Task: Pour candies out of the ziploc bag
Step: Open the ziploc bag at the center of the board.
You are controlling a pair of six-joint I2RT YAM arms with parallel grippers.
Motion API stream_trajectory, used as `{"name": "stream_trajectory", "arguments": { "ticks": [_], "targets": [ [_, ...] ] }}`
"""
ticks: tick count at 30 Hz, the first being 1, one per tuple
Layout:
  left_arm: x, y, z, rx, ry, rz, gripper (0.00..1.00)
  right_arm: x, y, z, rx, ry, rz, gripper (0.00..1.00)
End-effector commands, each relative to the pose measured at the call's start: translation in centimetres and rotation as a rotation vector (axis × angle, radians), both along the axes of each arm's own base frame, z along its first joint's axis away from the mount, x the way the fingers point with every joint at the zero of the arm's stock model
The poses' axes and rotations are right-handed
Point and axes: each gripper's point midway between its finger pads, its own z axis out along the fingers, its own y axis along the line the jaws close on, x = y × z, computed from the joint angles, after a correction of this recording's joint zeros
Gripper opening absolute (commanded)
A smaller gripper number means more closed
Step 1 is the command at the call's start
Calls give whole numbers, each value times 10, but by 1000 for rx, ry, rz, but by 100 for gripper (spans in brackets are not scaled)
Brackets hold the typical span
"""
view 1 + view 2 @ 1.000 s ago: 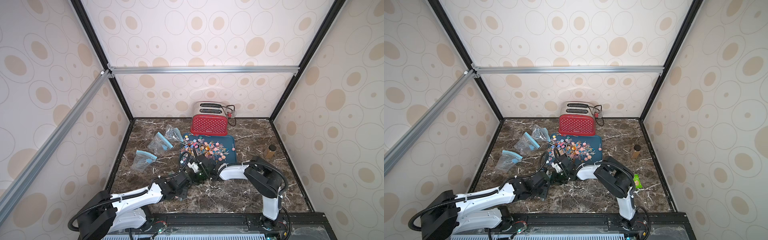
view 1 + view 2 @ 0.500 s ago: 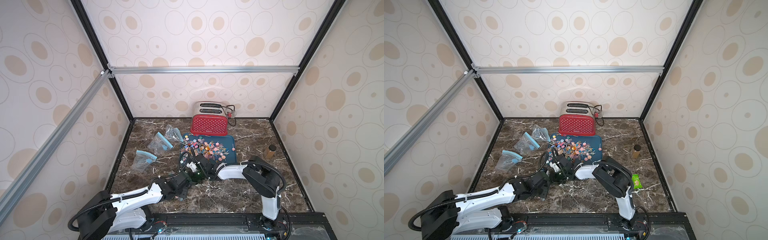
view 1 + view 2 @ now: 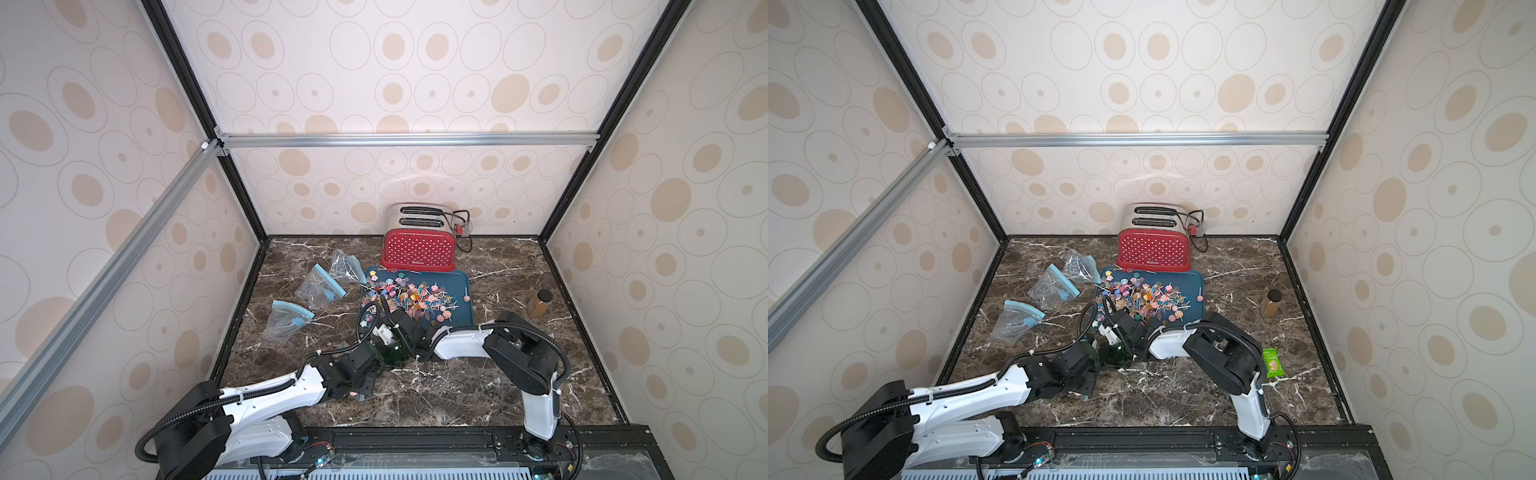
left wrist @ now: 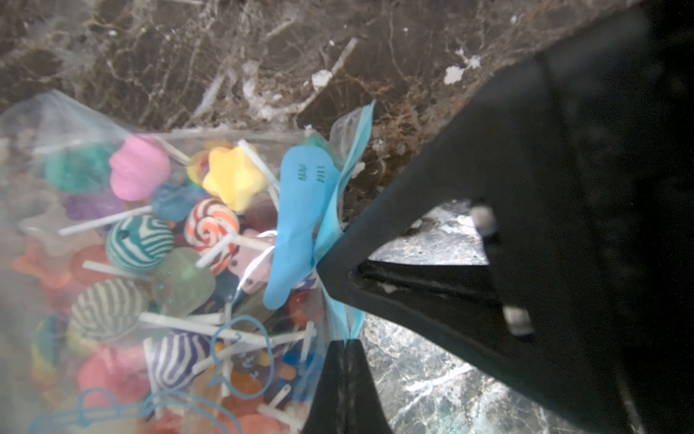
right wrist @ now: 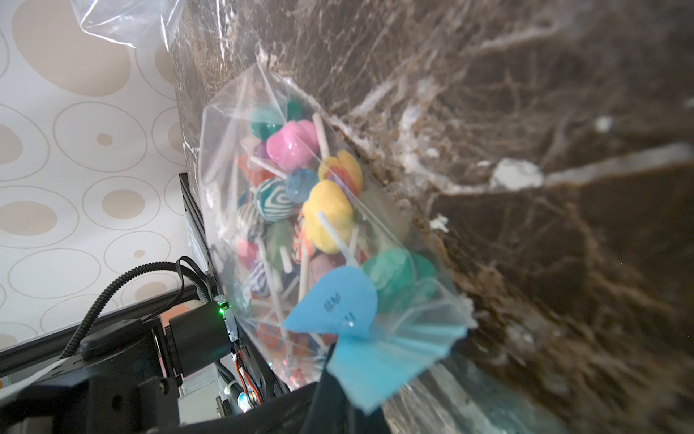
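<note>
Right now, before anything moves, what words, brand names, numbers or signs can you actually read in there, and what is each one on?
Nothing reads clearly enough to quote.
Toaster: short white brand word low on its red side, too small.
Green packet: print too small.
Blue tab on the ziploc bag: two rows of tiny raised marks, illegible.
Blue speech-bubble print on the bag: marks inside, blurred.
</note>
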Motion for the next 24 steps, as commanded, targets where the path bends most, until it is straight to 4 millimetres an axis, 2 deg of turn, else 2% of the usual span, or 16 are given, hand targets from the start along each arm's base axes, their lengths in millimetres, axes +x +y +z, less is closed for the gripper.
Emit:
{"name": "stream_trajectory", "arguments": {
  "ticks": [1, 11, 12, 14, 16, 24],
  "targets": [
    [5, -2, 11, 11, -28, -12, 1, -4, 4, -4, -9, 11, 8, 4],
    [7, -2, 13, 15, -33, -7, 8, -4, 4, -3, -6, 9, 9, 3],
    [7, -3, 13, 13, -32, -10, 11, -4, 3, -4, -8, 10, 7, 3],
    [6, -4, 16, 9, -30, -15, 27, -4, 3, -4, -8, 9, 6, 3],
    [6, -4, 18, 5, -32, -17, 35, -4, 3, -4, -9, 9, 7, 2],
    [7, -1, 13, 17, -38, -4, 35, -5, 3, -3, -7, 8, 8, 2]
  ]
}}
